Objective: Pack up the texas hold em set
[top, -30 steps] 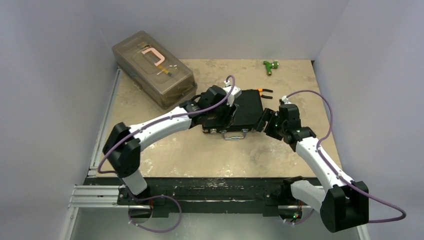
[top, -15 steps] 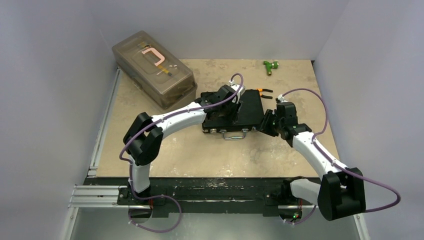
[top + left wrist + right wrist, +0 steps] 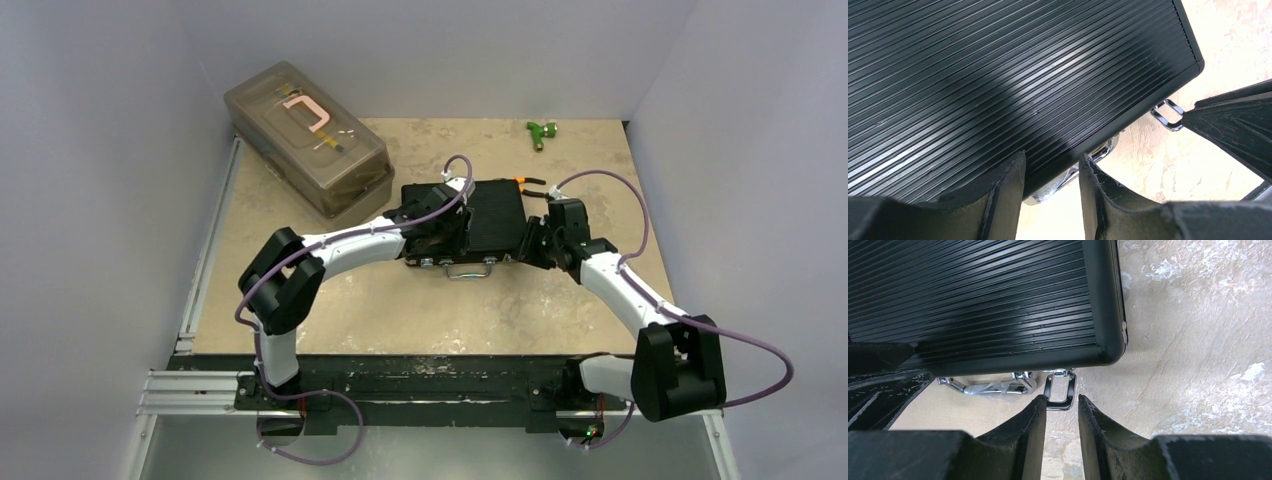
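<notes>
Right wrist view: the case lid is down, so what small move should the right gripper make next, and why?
Probably tip the latch up against the briefcase front until it snaps. The lid is down, but that latch hangs loose, its end at the right gripper's fingertips.

Left arm (image 3: pixel 350 243) and right arm (image 3: pixel 625 290): white tubular links joined by bulky black joint housings. A purple cable (image 3: pixel 745 340) loops loosely along each arm. Fingers (image 3: pixel 1023 435) are black, wedge-shaped, with scuffed edges.
</notes>
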Motion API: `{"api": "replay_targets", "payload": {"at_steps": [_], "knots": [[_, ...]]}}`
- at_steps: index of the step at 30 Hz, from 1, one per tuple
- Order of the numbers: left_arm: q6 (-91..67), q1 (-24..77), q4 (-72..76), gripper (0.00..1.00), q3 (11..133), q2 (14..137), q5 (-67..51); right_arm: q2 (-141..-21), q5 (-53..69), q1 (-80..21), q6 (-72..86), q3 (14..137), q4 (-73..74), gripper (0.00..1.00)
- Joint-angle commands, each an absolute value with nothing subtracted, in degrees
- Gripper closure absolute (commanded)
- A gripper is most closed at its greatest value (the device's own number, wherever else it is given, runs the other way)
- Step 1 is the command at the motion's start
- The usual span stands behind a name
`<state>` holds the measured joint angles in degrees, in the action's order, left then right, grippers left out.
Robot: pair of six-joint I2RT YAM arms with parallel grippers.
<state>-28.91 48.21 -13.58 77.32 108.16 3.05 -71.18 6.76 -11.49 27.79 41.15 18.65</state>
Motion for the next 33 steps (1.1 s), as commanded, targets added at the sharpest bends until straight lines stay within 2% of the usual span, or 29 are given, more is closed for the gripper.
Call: {"api": "replay_targets", "payload": {"at_steps": [1, 11, 21, 27, 31, 33], "knots": [[-32.5, 47.9, -16.2, 0.58, 71.7, 108.0, 3.2, -71.6, 5.4, -11.3, 26.5, 43.7, 18.4, 0.71], [-32.1, 47.4, -16.0, 0.58, 69.7, 107.1, 3.5, -76.0, 6.2, -11.3, 28.9, 40.0, 16.2, 0.72], [-31.2, 47.1, -16.1, 0.58, 68.9, 106.1, 3.3, -78.0, 5.8, -11.9, 32.9, 33.6, 13.0, 0.8], [-31.6, 47.0, -15.5, 0.58, 68.6, 106.3, 2.9, -81.3, 5.8, -12.0, 35.3, 34.4, 9.1, 0.76], [-32.8, 46.7, -14.6, 0.58, 68.1, 106.0, 1.6, -79.1, 4.8, -12.8, 44.9, 30.2, 3.8, 0.75], [-33.1, 46.7, -14.0, 0.58, 67.7, 105.7, 1.5, -77.2, 0.5, -13.9, 48.5, 25.4, -2.2, 0.67]]}}
